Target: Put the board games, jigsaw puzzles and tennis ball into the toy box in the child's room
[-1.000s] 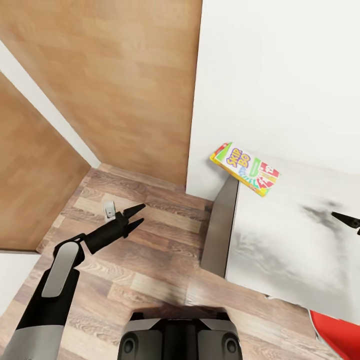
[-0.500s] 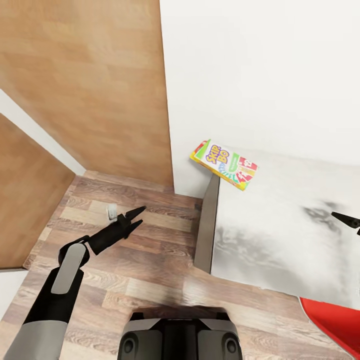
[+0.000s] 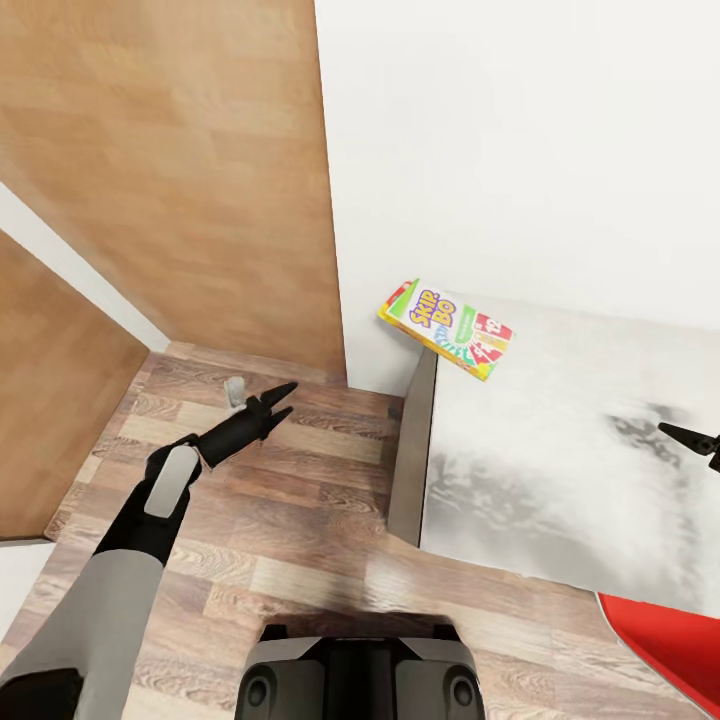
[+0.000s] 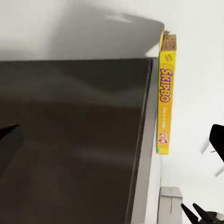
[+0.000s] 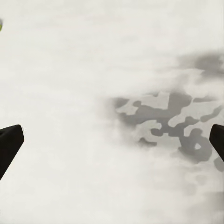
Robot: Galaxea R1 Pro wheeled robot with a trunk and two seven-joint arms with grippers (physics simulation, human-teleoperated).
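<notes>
A Skip-Bo board game (image 3: pixel 445 327) lies flat on the far left corner of the table (image 3: pixel 560 470), a white top with a dark side, and it overhangs the edge a little. My left gripper (image 3: pixel 290 397) is open above the wood floor, left of the table and short of the box, holding nothing. In the left wrist view the same box (image 4: pixel 164 93) shows edge-on above the table's dark side (image 4: pixel 70 140), between my open fingers (image 4: pixel 9 140). My right gripper (image 3: pixel 700 445) hovers open over the tabletop at the right edge; its wrist view has bare white tabletop (image 5: pixel 70 70) between the fingertips (image 5: pixel 9 144).
A wood-panelled wall (image 3: pixel 170 150) and a white wall (image 3: pixel 520 130) meet behind the table's corner. Plank floor (image 3: pixel 280 540) stretches left of the table. A red object (image 3: pixel 670 645) pokes in at the lower right. My base (image 3: pixel 360 670) sits at the bottom.
The head view swung so the table and box shifted left, then held. My left arm has since reached forward, carrying its open gripper closer to the wall. The right gripper barely moved.
</notes>
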